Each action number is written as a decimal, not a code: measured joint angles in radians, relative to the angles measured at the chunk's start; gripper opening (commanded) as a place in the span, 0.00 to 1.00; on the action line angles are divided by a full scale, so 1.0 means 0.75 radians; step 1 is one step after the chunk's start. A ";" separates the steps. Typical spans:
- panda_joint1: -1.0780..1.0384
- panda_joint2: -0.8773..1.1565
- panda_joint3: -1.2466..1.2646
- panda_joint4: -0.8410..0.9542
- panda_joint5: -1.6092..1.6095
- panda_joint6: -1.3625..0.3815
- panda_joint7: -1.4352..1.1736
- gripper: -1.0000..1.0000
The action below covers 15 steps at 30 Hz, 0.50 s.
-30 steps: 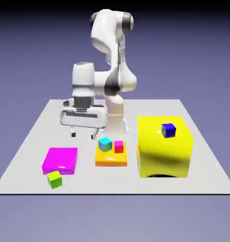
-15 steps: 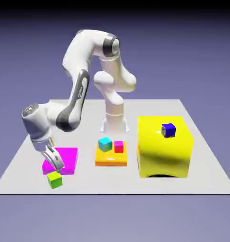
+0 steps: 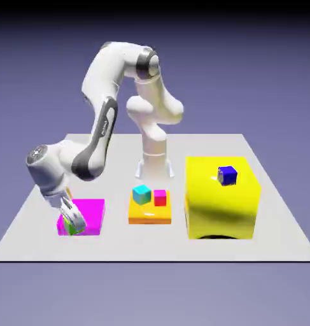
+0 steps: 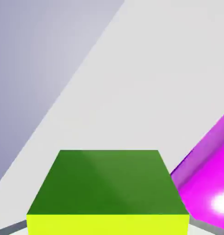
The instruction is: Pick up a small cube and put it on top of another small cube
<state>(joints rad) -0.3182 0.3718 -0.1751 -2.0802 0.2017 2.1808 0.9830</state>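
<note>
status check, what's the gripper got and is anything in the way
gripper shut on lime-green cube; cyan cube on orange block, top uncovered; red-pink cube close beside it

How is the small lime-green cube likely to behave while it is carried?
The green cube looks rigid, with crisp edges, so it probably won't deform. Its flat sides, squarely between the tool's fingertips, suggest little tendency to roll.
</note>
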 measured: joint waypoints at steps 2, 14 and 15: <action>0.032 -0.097 0.008 -0.090 -0.036 -0.007 -0.033 0.00; 0.223 -0.677 0.057 -0.627 -0.249 -0.047 -0.233 0.00; 0.238 -0.725 0.061 -0.671 -0.267 -0.051 -0.250 0.00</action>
<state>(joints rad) -0.1394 -0.1718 -0.1293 -2.5838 0.0015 2.1429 0.7956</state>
